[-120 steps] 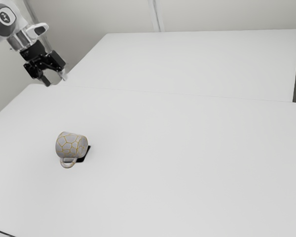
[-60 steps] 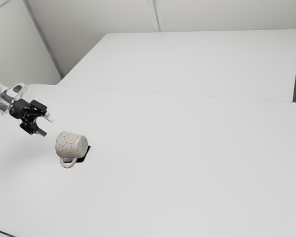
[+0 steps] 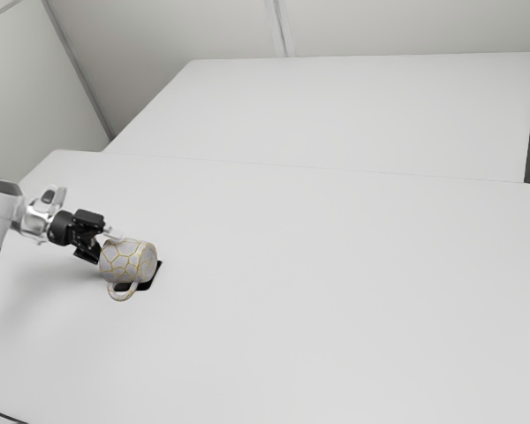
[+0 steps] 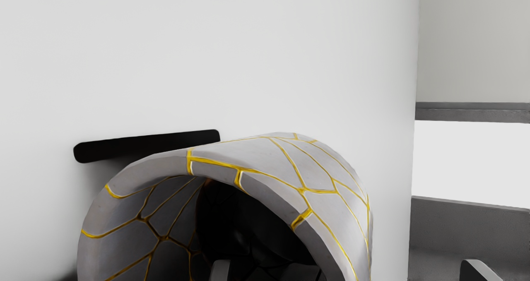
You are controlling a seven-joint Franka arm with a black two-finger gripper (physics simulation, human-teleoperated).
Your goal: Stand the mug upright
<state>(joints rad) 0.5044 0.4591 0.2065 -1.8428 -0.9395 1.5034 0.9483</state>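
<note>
The jaws of our black gripper [image 3: 101,242] are standing open around the wall of the pale grey mug with yellow-gold vein lines [image 3: 126,261]. In the wrist view, one finger [image 4: 220,270] is before the mug's mouth and the other finger [image 4: 476,269] is outside, apart from the mug. If the first finger touches the mug, we cannot tell.

In the exterior view, the mug lies on its side at four o'clock from our gripper, with its mouth facing the gripper. Its curved handle [image 3: 121,295] points between six and seven o'clock. A flat black piece [image 3: 151,279] is beside the mug, toward four o'clock, on the white tabletop [image 3: 336,300].
</note>
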